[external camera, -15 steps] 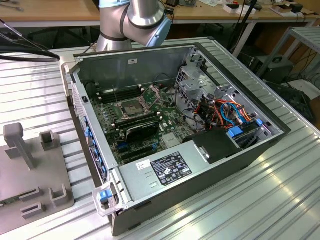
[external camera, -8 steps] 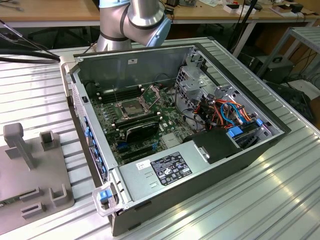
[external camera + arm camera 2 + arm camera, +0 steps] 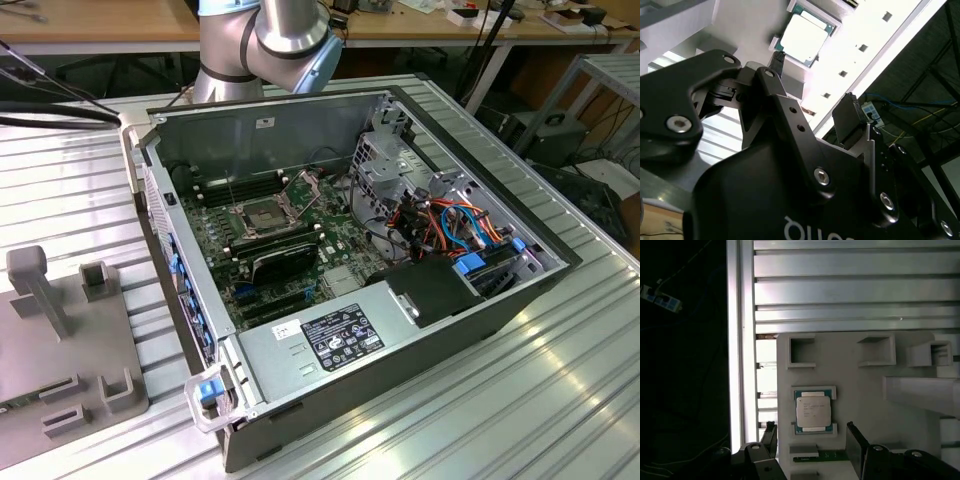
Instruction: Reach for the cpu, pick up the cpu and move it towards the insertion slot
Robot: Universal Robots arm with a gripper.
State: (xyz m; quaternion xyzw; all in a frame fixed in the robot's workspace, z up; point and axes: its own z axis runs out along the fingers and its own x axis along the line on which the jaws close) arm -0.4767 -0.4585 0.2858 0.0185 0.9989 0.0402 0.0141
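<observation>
My gripper point(image 3: 810, 430) is nearest the lens, fingers point(image 3: 856, 447) spread wide with nothing between them. The cpu point(image 3: 812, 410) lies flat in a shallow nest on the grey fixture plate point(image 3: 865, 400), roughly centred in my gap and untouched.

Step in hand looks like the reach. My call: line up square to the chip's edges and come straight down. Nest lips seem to guard two opposite edges, so pinch the two free sides. It's a thin part, so squeeze lightly.

The fixture rests on the ribbed table point(image 3: 840, 285). The insertion slot point(image 3: 262, 215) sits inside the open PC case point(image 3: 280, 125), well apart.
</observation>
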